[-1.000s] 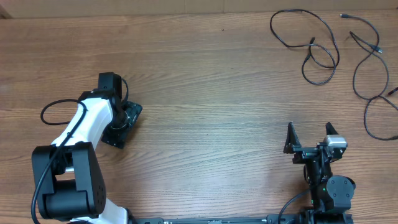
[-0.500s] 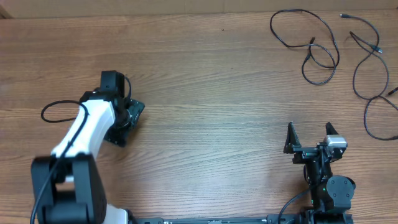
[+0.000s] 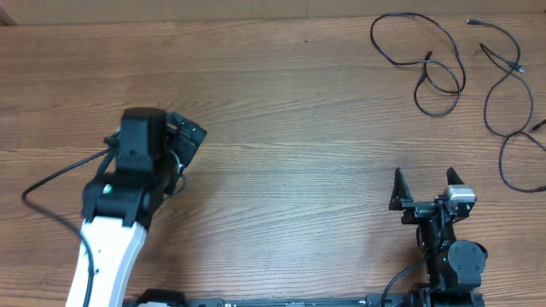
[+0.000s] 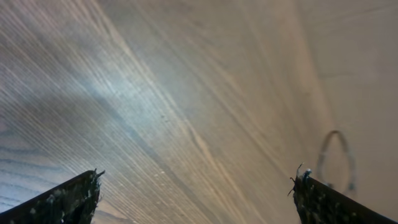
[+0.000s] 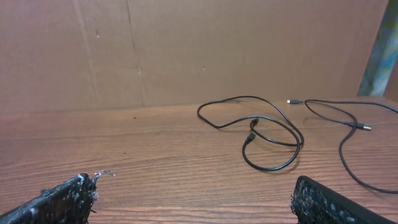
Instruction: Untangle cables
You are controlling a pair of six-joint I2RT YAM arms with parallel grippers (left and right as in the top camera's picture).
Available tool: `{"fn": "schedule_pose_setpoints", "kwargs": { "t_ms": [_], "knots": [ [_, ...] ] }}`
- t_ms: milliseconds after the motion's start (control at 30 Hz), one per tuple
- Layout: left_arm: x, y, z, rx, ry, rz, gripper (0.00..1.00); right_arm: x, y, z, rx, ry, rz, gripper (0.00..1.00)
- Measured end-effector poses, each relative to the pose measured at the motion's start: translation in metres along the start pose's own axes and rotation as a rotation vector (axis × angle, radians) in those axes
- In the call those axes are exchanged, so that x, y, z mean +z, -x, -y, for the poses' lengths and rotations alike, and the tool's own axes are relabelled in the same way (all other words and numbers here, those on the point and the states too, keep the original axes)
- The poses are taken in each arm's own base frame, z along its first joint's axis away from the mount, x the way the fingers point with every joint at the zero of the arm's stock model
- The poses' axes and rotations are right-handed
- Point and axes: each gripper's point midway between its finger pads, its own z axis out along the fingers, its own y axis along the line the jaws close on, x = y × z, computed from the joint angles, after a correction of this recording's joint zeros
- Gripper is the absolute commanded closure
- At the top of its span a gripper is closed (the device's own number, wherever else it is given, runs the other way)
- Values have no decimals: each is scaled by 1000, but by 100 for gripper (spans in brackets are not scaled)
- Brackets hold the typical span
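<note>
The cables lie spread out at the table's far right. One black cable (image 3: 424, 53) makes open loops, and a second cable (image 3: 509, 95) runs down toward the right edge. The right wrist view shows the looped cable (image 5: 268, 135) and the second cable (image 5: 348, 134) ahead on the wood. My right gripper (image 3: 425, 184) stands open at the near right, well short of them, with nothing between its fingers (image 5: 193, 186). My left gripper (image 3: 188, 136) is far off at the left, raised over bare wood and open (image 4: 196, 186). A faint blurred loop (image 4: 336, 155) shows at its right.
A brown cardboard wall (image 5: 186, 50) closes the back of the table. The left arm's own thick black wire (image 3: 51, 183) curves out at the left. Bare wooden tabletop (image 3: 290, 145) stretches between the two arms.
The left arm has lifted and swung, carrying its gripper a little farther from the near edge and to the right. The right arm and the cables have not moved.
</note>
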Motion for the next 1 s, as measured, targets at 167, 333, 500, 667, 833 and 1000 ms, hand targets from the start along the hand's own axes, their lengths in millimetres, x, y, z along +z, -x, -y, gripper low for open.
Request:
{"fn": "schedule_pose_setpoints", "kwargs": {
  "t_ms": [167,333,500,667,833,1000],
  "knots": [
    [-24,6,6,-2,-67,47,0,0,-1,0,0,0,-2,0],
    [-54,9,-4,-4,-94,103,1,0,-1,0,0,0,-3,0],
    [-98,11,-8,81,-193,180,0,0,-1,0,0,0,-4,0],
    [-133,7,-21,236,-310,286,1,0,-1,0,1,1,-4,0],
    [-132,-3,-49,330,-390,380,0,0,-1,0,1,-1,-4,0],
    [-106,-6,-54,438,-476,477,1,0,-1,0,1,0,-4,0]
  ]
}}
